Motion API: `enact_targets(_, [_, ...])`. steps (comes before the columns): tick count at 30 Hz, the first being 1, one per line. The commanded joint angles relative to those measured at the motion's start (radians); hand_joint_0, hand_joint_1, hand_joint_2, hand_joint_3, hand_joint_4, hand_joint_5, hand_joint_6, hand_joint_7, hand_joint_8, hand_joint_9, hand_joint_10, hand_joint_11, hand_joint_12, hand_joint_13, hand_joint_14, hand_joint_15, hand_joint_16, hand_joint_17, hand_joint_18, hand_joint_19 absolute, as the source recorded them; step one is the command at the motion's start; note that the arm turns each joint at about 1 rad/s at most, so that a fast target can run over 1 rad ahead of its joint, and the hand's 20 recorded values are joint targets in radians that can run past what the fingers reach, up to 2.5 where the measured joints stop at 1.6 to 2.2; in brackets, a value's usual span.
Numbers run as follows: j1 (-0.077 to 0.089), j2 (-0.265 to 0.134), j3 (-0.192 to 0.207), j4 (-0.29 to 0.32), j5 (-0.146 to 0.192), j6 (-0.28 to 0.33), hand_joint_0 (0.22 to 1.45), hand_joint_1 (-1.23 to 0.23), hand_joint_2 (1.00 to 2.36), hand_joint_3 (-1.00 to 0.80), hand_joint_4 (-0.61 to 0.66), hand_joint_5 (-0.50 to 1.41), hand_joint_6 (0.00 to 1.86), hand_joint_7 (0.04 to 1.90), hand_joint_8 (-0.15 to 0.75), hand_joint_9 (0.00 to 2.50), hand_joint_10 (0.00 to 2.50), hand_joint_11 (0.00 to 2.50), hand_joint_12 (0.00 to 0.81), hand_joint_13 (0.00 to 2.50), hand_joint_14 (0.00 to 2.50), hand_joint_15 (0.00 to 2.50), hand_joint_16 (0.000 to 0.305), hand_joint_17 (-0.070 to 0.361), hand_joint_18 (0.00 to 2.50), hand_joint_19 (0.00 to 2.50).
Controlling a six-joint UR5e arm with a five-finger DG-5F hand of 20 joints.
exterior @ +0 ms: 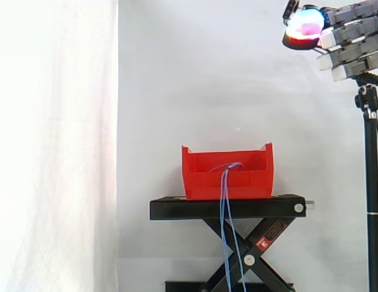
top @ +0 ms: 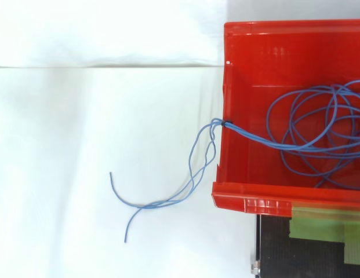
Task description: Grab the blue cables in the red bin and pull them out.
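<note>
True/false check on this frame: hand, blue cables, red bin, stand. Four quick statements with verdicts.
1. The hand hangs high above the red bin, toward the side view's right edge. True.
2. The hand grips the blue cables. False: its fingers are straight and hold nothing, far from the cables.
3. Part of the cables hangs out over the bin's wall and down past the black stand. True.
4. The bin stands on the floor. False: it sits on the black stand.
</note>
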Motion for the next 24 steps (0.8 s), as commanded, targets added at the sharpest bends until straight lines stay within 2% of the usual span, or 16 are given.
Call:
enact_targets(1, [0.0,0.0,0.0,0.001,-0.001,-0.015,0.77,-0.82,1.0,-1.0,0.16,0.27,0.01,0.18,0.23,0.44,0.0,0.12,0.344,0.28,0.01,0.17,0.052,0.118,0.14,0.28])
enact_targets(24, [0.0,0.0,0.0,-0.007,-0.002,0.042,0.77,-0.82,1.0,-1.0,0.16,0.28,0.01,0.18,0.231,0.45,0.0,0.12,0.344,0.28,0.01,0.16,0.052,0.118,0.14,0.28])
